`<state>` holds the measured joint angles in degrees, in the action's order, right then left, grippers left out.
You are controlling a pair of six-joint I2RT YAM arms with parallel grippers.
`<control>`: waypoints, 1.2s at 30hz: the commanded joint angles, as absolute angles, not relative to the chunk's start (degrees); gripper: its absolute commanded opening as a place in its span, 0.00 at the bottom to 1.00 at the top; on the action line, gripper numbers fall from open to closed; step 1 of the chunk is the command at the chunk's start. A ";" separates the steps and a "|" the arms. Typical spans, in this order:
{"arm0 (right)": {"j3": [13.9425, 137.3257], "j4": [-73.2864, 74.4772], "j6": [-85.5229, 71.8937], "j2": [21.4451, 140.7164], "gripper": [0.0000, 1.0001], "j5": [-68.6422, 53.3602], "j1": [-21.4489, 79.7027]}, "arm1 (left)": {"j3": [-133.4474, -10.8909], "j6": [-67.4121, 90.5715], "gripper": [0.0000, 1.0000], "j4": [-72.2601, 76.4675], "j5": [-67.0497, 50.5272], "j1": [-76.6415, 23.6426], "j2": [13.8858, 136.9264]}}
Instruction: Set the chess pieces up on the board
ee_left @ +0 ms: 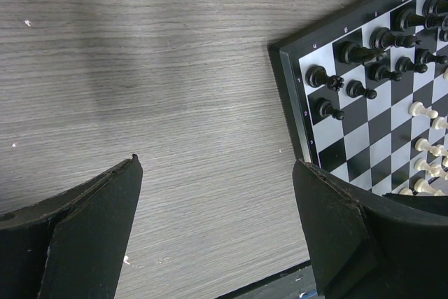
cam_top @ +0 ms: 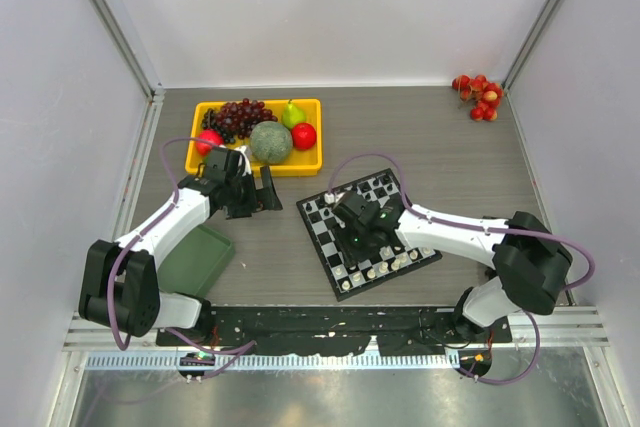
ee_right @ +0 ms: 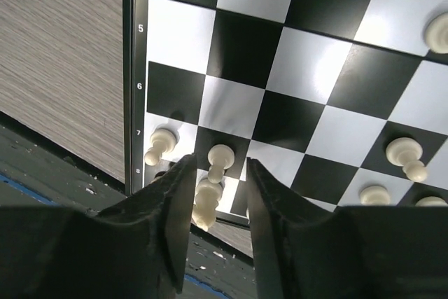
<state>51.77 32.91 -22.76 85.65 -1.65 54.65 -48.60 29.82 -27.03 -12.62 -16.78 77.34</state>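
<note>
Fruit (cam_top: 271, 141) in yellow tray (cam_top: 255, 166).

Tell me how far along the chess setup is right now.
Mostly placed: small black chess pieces fill one end of the checkered board, cream-white pieces the other. In hand: the right gripper straddles a white piece in the corner by the row 8 mark; grip unclear. The left gripper hangs open, empty, over the grey table. Remaining pieces can't be counted.
</note>
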 commanded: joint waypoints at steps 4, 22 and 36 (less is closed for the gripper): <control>58.97 35.07 -21.27 81.31 0.48 6.06 51.87 | -48.87 29.97 0.96 -25.40 -12.92 -16.96 76.11; 54.67 36.39 -22.76 83.49 0.44 5.80 38.85 | -49.13 30.23 0.96 -25.40 -13.10 -16.96 76.03; 53.88 36.56 -22.33 85.87 0.36 1.94 38.32 | -49.92 29.88 0.96 -25.84 -13.10 -16.96 77.08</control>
<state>54.41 36.56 -22.44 86.67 3.66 38.50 -48.60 29.82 -26.98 -12.62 -16.78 77.34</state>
